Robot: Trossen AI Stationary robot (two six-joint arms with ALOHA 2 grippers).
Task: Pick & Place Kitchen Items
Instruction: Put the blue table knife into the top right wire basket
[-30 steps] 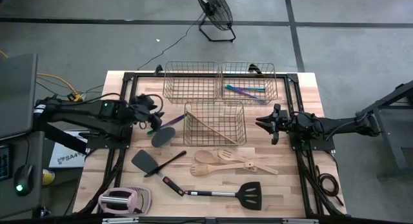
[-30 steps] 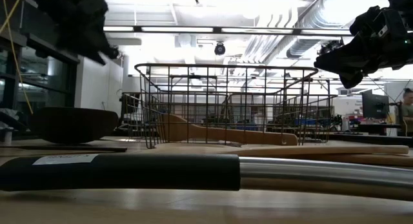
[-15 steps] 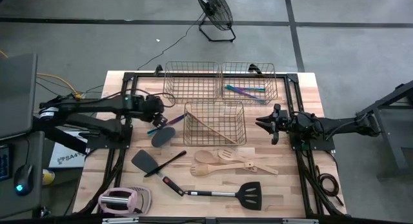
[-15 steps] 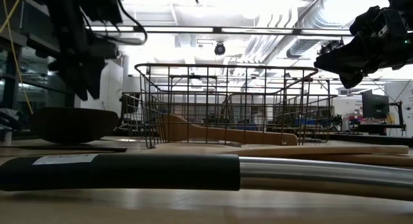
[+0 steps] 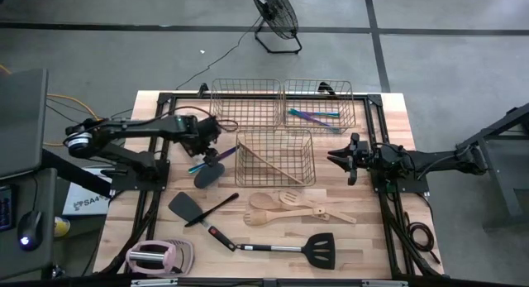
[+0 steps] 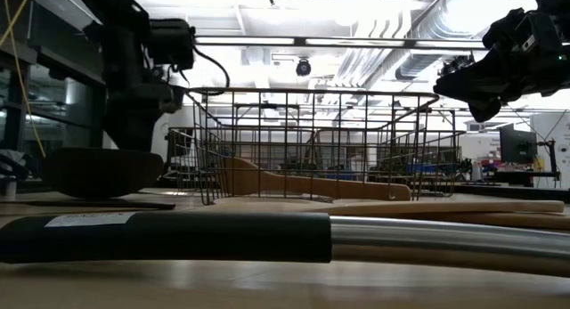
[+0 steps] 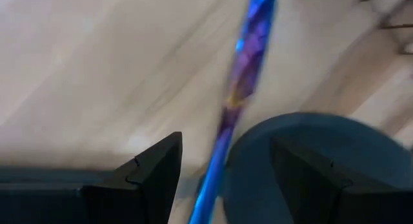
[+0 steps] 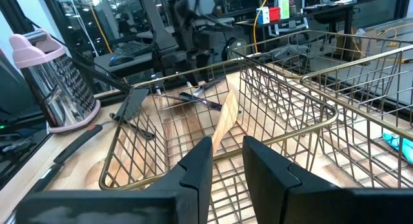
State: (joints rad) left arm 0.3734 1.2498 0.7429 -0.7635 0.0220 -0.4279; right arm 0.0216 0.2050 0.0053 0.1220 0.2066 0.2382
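Observation:
A thin iridescent purple-teal piece (image 5: 201,165) lies flat on the table, left of the near copper basket (image 5: 275,157), beside a black spoon (image 5: 207,174). My left gripper (image 5: 211,150) hangs over them, open and pointing down. In the left wrist view its fingers (image 7: 155,172) stand on either side of the iridescent piece (image 7: 248,50), with the spoon's bowl (image 7: 322,146) just beside; I cannot tell whether they touch. My right gripper (image 5: 337,159) waits level at the table's right side, narrowly open with nothing between its fingers (image 8: 197,166).
A wooden spatula (image 5: 266,163) leans in the near basket. More iridescent pieces (image 5: 314,115) lie in the far right basket. Wooden spoons (image 5: 285,204), a black spatula (image 5: 188,208), a steel-handled slotted spatula (image 5: 318,247) and a pink-and-white grater (image 5: 157,255) lie toward the near edge.
My left gripper has come down, tipping from nearly level to pointing steeply down over the iridescent piece and the black spoon. Its fingers have stayed open. Nothing on the table has moved.

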